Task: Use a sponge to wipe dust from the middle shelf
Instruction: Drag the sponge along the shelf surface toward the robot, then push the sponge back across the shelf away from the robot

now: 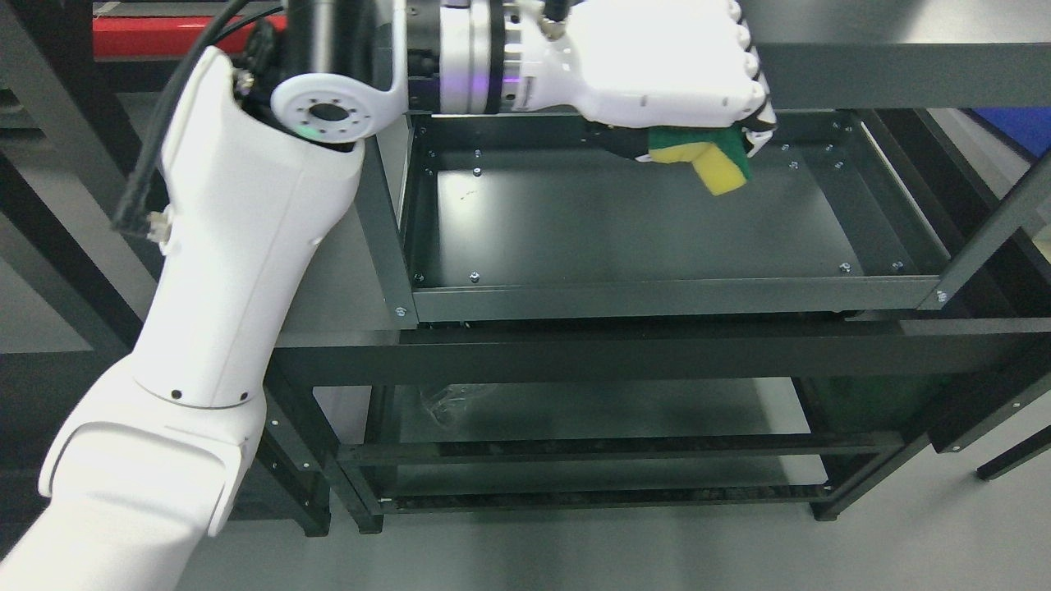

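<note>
The sponge is yellow with a green layer, the left hand glossy white with black-tipped fingers, the middle shelf plain dark grey, and the floor pale grey.

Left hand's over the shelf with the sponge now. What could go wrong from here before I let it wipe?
1. The sponge sticks out bent below the left hand, gripped only at one end, so it might fold or slip out under pressure.
2. The middle shelf has raised side walls and screw heads; a wide stroke might catch on them.
3. The hand sits in front of the upper shelf's edge, so reaching in risks a knock.
</note>
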